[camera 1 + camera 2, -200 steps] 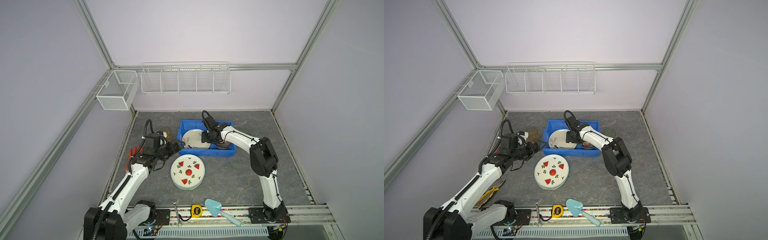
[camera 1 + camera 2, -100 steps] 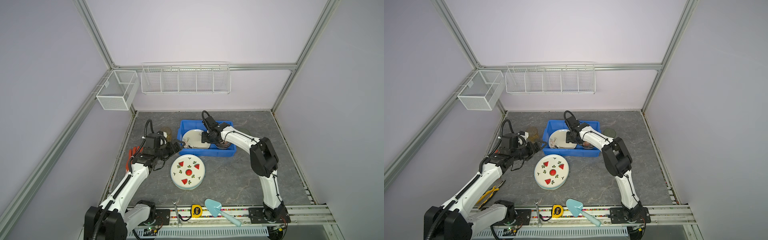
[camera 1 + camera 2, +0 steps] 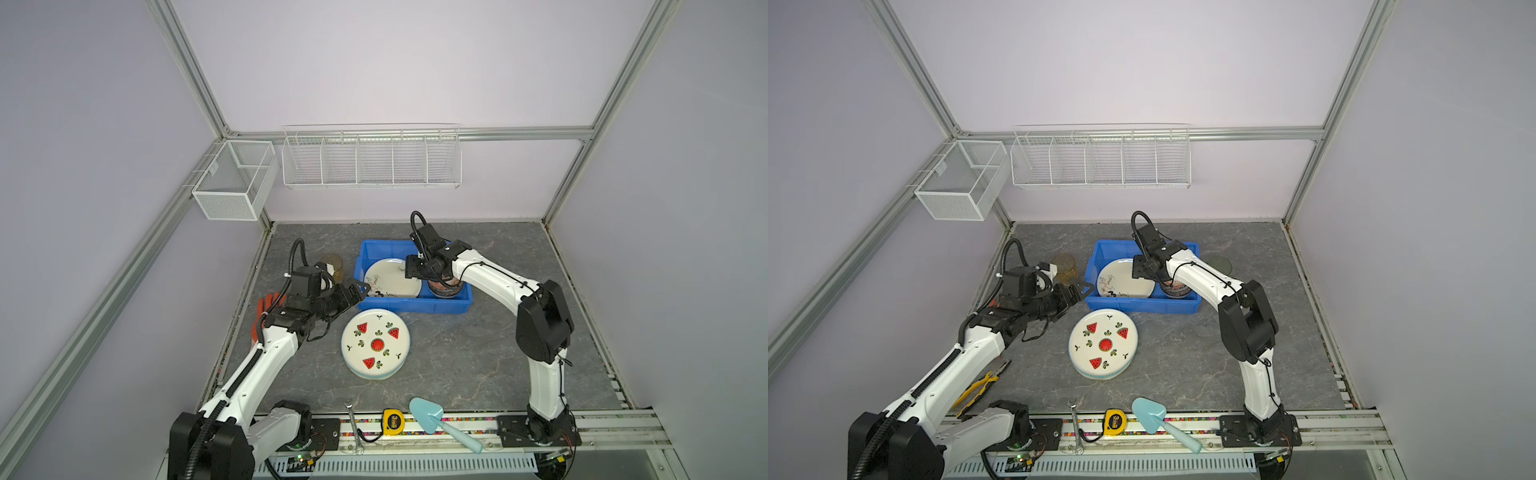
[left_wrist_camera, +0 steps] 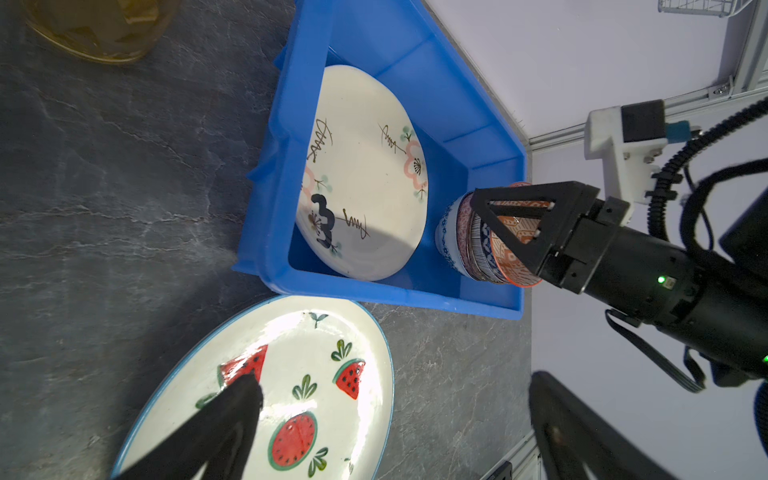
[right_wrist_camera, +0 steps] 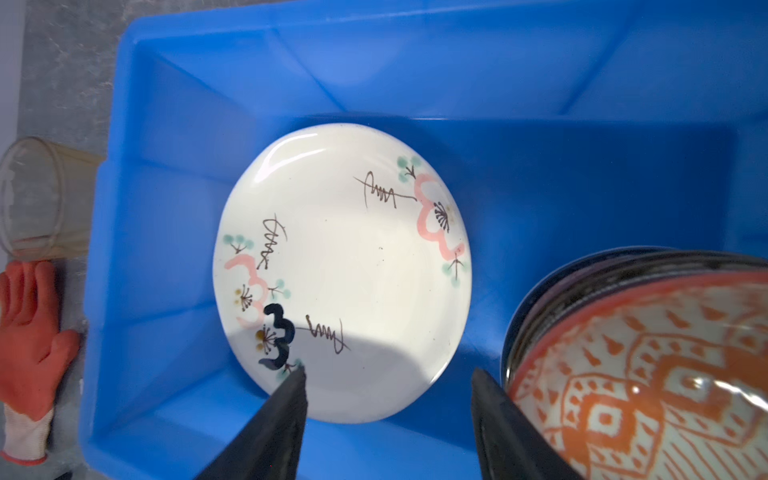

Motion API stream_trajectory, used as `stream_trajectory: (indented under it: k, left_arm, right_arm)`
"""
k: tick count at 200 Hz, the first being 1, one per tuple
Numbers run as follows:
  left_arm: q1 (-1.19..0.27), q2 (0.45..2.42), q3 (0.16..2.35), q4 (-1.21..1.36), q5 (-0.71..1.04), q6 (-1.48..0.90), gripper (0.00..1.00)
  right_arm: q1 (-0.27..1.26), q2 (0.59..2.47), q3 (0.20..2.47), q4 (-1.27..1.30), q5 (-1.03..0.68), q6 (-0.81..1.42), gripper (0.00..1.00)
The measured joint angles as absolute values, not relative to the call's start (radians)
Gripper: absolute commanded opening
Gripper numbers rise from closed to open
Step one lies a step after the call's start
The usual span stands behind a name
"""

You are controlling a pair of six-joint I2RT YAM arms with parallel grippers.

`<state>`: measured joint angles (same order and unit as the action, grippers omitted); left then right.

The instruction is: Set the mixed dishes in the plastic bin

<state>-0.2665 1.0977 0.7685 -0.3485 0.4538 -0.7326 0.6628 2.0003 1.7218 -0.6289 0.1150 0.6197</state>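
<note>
Currently the blue plastic bin [image 3: 415, 306] holds two lots of dishes. The cream floral plate [image 3: 392, 280] marked "3" sits in the bin's left half, looking a bit tilted. The bowl stack [image 4: 461, 243] stands in the bin's right end: orange-white bowl [image 5: 644, 374] on top, a dark one under it, blue-white at the bottom.

The right gripper [image 5: 389, 372] hangs inside the bin, above the gap between plate and stack. Its jaws are apart with nothing between them. One finger is over the plate's edge and the other is just beside the orange-white bowl's rim; contact cannot be told.

The left gripper [image 3: 358, 291] hovers just outside the bin's front-left corner, jaws spread wide and empty. In the left wrist view one finger [image 4: 237, 399] shows over the watermelon plate [image 3: 376, 345].

That plate lies on the table just in front of the bin, on top of another plate whose rim peeks out below. The amber cup [image 3: 332, 266] stands just left of the bin. The green cup [image 3: 1219, 262] sits beside the bin's back-right corner, partly hidden by the right arm. The orange glove [image 3: 266, 305] lies farther left of the bin. The light-blue trowel [image 3: 432, 417], tape measure [image 3: 392, 419] and wrench [image 3: 353, 424] lie well in front of the bin.
</note>
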Motion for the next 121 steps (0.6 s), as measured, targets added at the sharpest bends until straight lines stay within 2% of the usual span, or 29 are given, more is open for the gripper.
stream_trajectory:
  k: [68, 121]
  left_arm:
    - [-0.266, 1.076, 0.768, -0.352, 0.453, -0.737, 1.00]
    - [-0.266, 1.063, 0.768, -0.358, 0.452, -0.740, 1.00]
  right_arm:
    - [0.632, 1.833, 1.611, -0.582, 0.044, 0.620, 0.67]
    - [0.496, 1.678, 1.457, -0.511, -0.113, 0.621, 0.68]
